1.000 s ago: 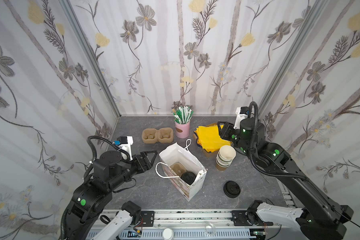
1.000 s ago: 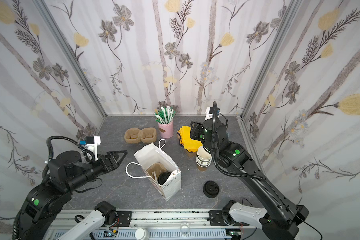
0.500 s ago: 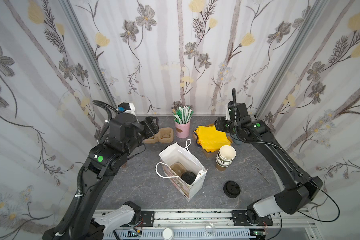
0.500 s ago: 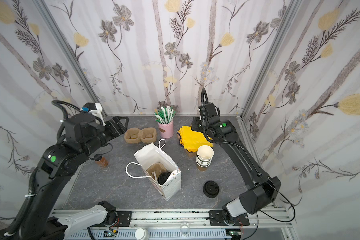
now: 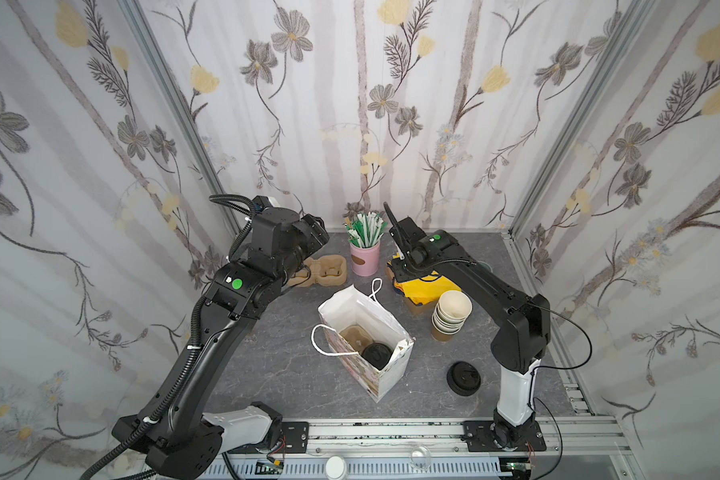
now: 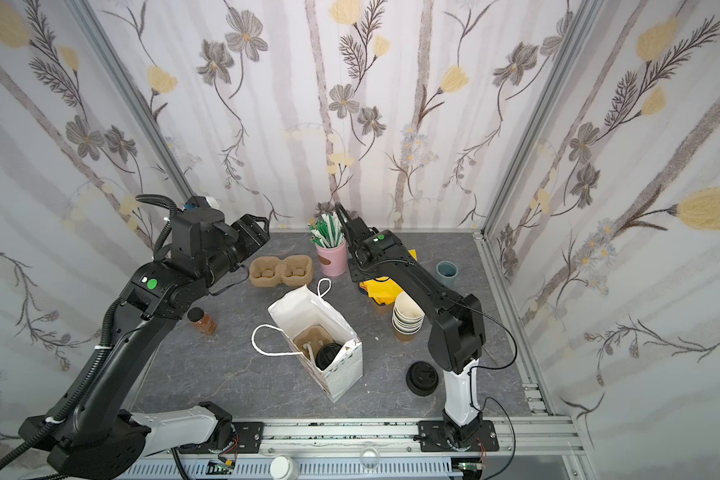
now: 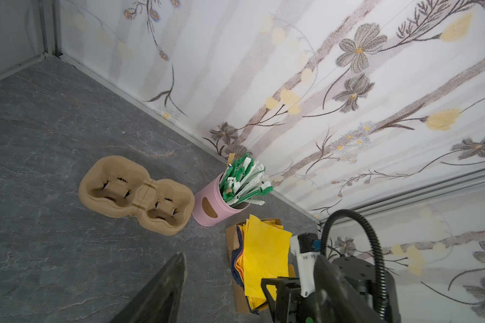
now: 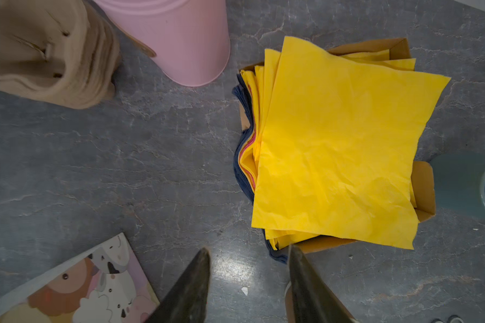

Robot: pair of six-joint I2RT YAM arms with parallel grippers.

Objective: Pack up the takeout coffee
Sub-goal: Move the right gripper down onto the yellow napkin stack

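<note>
left pincer (image 7: 249, 256) and right pincer (image 8: 248, 249) gape empty; coffee (image 5: 377, 354) seemingly inside bag (image 5: 350, 303).

2 black arms (image 5: 213, 340), white base links (image 5: 514, 395), green dots (image 5: 236, 284), corrugated cables (image 5: 233, 199)

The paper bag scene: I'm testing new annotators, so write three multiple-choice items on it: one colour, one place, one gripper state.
1. What colour is the top napkin? A) blue B) yellow C) white
2. Where is the takeout coffee? A) on the napkins B) inside the paper bag C) beside the bag
3. How is the right gripper? A) shut on a napkin B) shut, empty C) open, empty
Answers: 1 B, yellow lies on top in the right wrist view. 2 B, its black lid shows in the bag's mouth. 3 C, the jaws stand apart with nothing between.
</note>
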